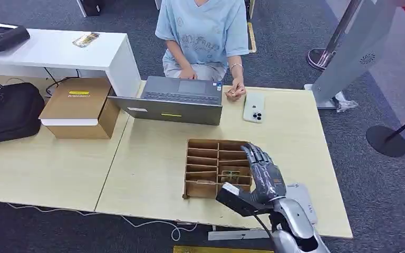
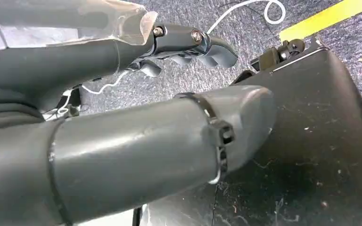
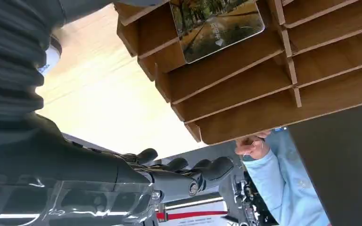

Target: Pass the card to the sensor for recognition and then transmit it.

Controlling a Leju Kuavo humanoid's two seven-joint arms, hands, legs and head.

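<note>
Right hand (image 1: 263, 176) — dark grey segmented fingers (image 3: 207, 169) with a silver screw at a knuckle, clear plastic wrap behind them, a ribbed grey cover at the wrist; left hand (image 2: 188, 47) alike — its thick grey thumb (image 2: 169, 136) ringed by black cable ties

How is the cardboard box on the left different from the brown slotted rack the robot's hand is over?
The cardboard box is closed, with a yellow label on its lid; the slotted rack is open on top, split into compartments, and a card lies in one. The box stands clear of the right hand, which hovers over the rack. Both are brown and rest on the table.
</note>
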